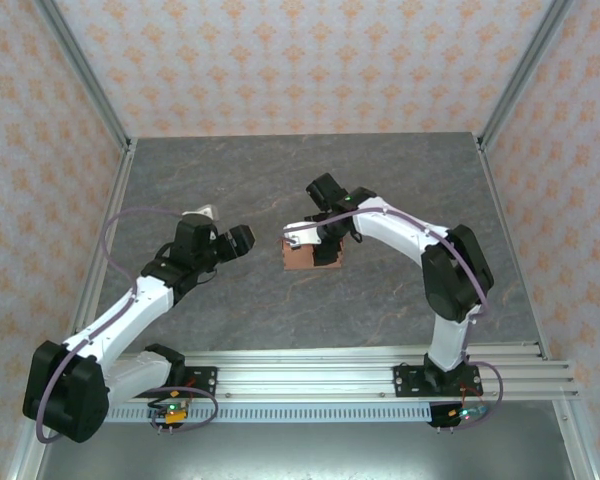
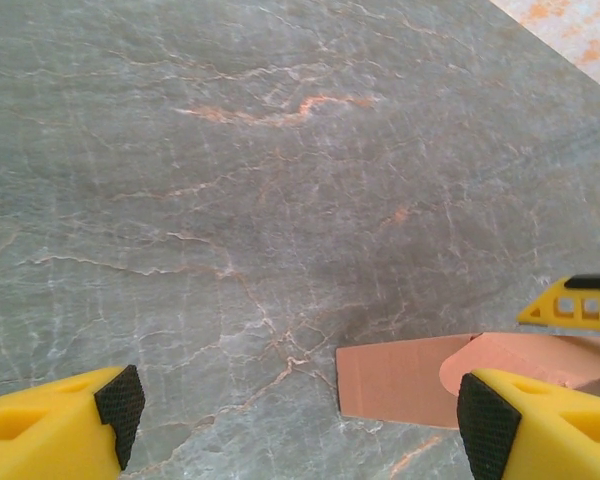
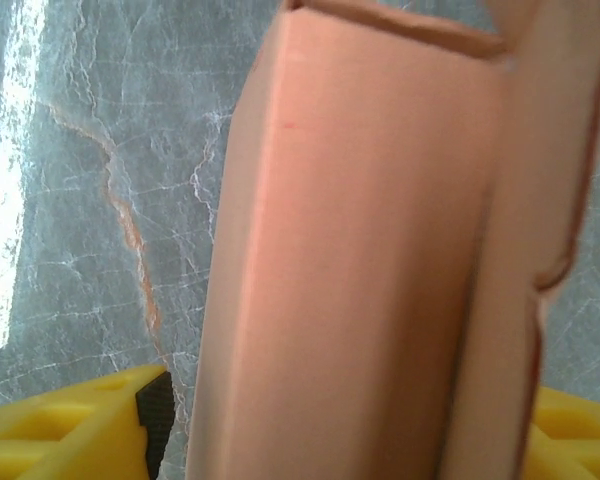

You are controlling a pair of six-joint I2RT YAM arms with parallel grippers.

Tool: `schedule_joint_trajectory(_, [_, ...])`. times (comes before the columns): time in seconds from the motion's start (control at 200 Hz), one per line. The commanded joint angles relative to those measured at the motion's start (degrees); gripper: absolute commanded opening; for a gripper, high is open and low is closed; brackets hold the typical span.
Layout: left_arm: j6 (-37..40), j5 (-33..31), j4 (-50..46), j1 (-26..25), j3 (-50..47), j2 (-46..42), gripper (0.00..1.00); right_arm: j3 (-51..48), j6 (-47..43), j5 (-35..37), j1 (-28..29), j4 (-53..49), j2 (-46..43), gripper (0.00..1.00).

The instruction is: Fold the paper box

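Mid-desk, slightly right of centre: the paper box (image 1: 302, 255), salmon card, part-folded, with the right hand (image 1: 325, 248) over it.

- Right wrist view: the card (image 3: 360, 250) stands tall between the yellow fingers (image 3: 70, 435). There's a thin gap at the left pad (image 3: 155, 410), and the far side looks touching. Can't tell if it's actually clamped or just straddling.
- Left hand (image 1: 242, 240) is released and wide apart, with nothing between the pads except desk (image 2: 230, 200). It sits just beside the box's flat panel (image 2: 400, 380), not touching.

Risks, as a judgement:
- Thin card plus narrow pads means a squeeze off the crease line would likely buckle the panel instead of folding it.
- If the right hand isn't really gripping, any push from the left hand could slide the whole box across the desk, since nothing pins it down.
- The raised flap may spring back once let go if the crease isn't set.

Surface: grey marbled desk (image 1: 280, 180) with orange veins. It looks smooth and flat, probably low friction.

Room: cream walls (image 1: 280, 60) with an orange motif, aluminium posts (image 1: 80, 70) at the corners, and a rail (image 1: 330, 370) carrying the arm bases at the near edge.
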Motion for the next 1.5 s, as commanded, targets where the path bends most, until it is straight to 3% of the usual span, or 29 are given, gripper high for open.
schedule_joint_trajectory(0.0, [7.6, 0.34, 3.29, -4.15, 0.68, -0.48, 0.85, -0.56, 0.11, -3.36, -0.67, 1.0, -5.04, 0.73])
schedule_joint_trajectory(0.105, [17.82, -8.1, -1.89, -11.59, 3.94, 0.68, 0.85, -3.6, 5.36, -5.74, -1.0, 2.9, -10.1, 0.74])
schedule_joint_trajectory(0.225, [23.49, -5.58, 1.14, -14.06, 2.16, 1.51, 0.86, -13.38, 14.67, -5.56, -1.48, 14.69, -19.04, 0.74])
schedule_joint_trajectory(0.34, [23.27, -7.57, 2.96, -14.48, 1.07, 2.32, 0.87, -22.47, 26.1, -2.92, -2.0, 26.72, -27.45, 0.75])
schedule_joint_trajectory(0.445, [23.75, -10.1, 1.62, -14.53, 3.62, 3.9, 0.87, -30.52, 52.75, 6.03, -2.96, 39.94, -35.64, 0.83])
schedule_joint_trajectory(0.531, [24.91, -10.73, 1.4, -14.6, 5.81, 5.94, 0.87, -30.9, 65.37, 9.27, -4.48, 34.92, -36.74, 0.81])
schedule_joint_trajectory(0.721, [26.08, -8.27, -0.48, -14.7, 10.47, 11.71, 0.82, -29.78, 65.43, 8.57, -5.21, 23.07, -34.66, 0.69])
schedule_joint_trajectory(1.176, [23.44, -8.61, -1.26, -16.81, 13.53, 16.66, 0.74, -24.71, 65.17, 6.42, -5.87, 18.97, -26.88, 0.49])
schedule_joint_trajectory(1.376, [21.78, -9.19, -2.37, -17.24, 14.35, 17.5, 0.58, -24.13, 66.6, 5.54, -5.84, 18.87, -26.29, 0.4])
schedule_joint_trajectory(1.497, [21.37, -9.64, -4.05, -17.42, 15.85, 18.53, 0.55, -23.88, 67.04, 5.47, -5.83, 18.44, -26.13, 0.38])
